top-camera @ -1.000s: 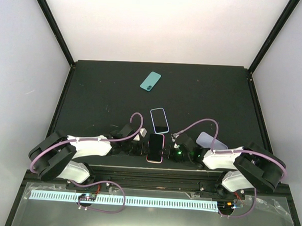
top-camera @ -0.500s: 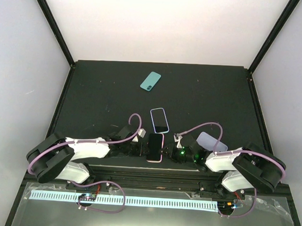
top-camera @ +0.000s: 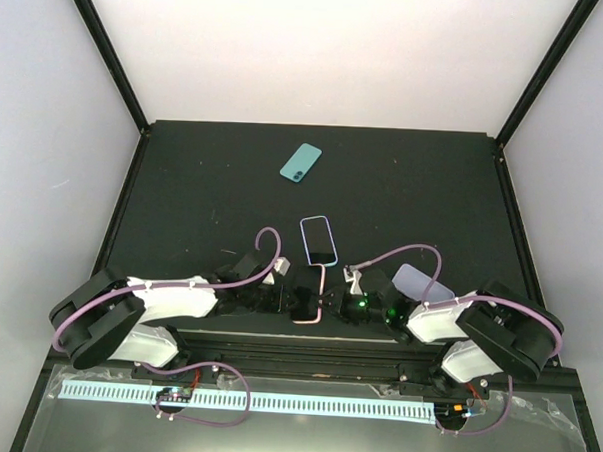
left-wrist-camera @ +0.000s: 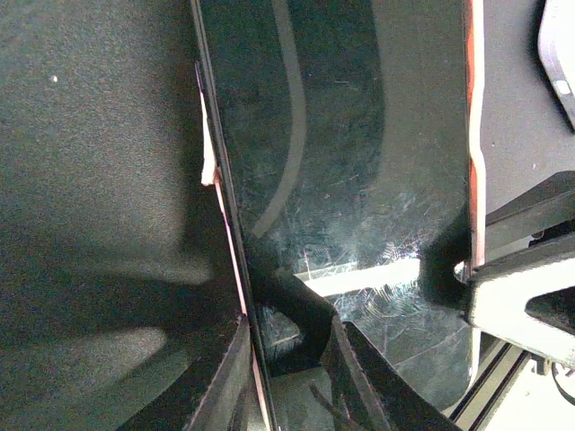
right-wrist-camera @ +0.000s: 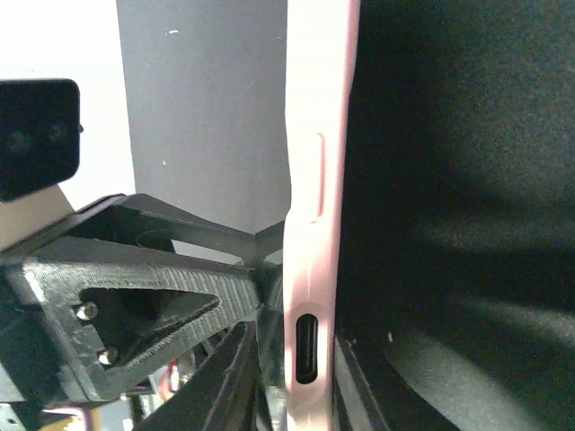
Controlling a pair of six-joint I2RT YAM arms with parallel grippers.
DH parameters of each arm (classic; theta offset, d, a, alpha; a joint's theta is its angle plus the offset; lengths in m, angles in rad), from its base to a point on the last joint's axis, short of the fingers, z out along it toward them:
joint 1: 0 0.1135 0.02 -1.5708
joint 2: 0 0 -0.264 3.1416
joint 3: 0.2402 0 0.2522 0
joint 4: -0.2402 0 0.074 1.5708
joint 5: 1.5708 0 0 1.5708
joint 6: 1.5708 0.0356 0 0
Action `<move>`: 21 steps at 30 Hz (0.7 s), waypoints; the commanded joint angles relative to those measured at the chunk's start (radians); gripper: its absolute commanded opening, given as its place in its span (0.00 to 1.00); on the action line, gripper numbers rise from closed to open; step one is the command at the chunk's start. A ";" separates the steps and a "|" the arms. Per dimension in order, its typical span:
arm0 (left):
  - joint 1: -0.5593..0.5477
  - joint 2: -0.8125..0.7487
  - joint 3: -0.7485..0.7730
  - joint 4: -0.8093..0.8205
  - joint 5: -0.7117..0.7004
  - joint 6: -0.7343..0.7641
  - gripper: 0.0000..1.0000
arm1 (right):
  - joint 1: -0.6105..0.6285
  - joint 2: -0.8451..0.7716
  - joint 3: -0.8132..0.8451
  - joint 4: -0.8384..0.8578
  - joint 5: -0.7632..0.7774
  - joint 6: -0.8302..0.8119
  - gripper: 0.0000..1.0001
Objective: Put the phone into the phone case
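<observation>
While my right claw (top-camera: 329, 304) clamps the pink-rimmed phone (top-camera: 310, 294) by one edge and my left claw (top-camera: 289, 301) straddles the other, grip unclear, the teal phone (top-camera: 300, 162) lies well ahead, long axis slanting far-right, midway between arms, lavender case (top-camera: 424, 283) by my right arm.

far: phone (top-camera: 301, 162) clear all round | near centre: pink-rimmed phone (top-camera: 307, 296), blue-rimmed phone (top-camera: 319, 241) block

The phone (top-camera: 300, 162) lies far back on the table (top-camera: 182, 201), near centre. A 2nd phone (top-camera: 319, 241) lies mid-table, before it. A 3rd phone (top-camera: 308, 294) sits just before that, between the left gripper (top-camera: 286, 298) and right gripper (top-camera: 330, 303). The case (top-camera: 419, 279) lies right of both, partly under the right arm (top-camera: 447, 320).
</observation>
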 commanded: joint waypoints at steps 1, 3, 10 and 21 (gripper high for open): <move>-0.011 -0.001 -0.005 -0.002 0.032 -0.007 0.26 | 0.003 -0.007 0.052 -0.038 0.012 -0.061 0.23; -0.009 -0.010 -0.006 0.014 0.049 -0.016 0.28 | 0.004 -0.008 0.069 -0.084 0.023 -0.089 0.19; 0.001 -0.002 -0.022 0.119 0.139 -0.058 0.29 | 0.004 0.021 0.079 -0.012 -0.031 -0.086 0.11; 0.113 -0.246 -0.039 0.008 0.200 -0.034 0.55 | 0.004 -0.114 0.074 -0.024 -0.076 -0.127 0.01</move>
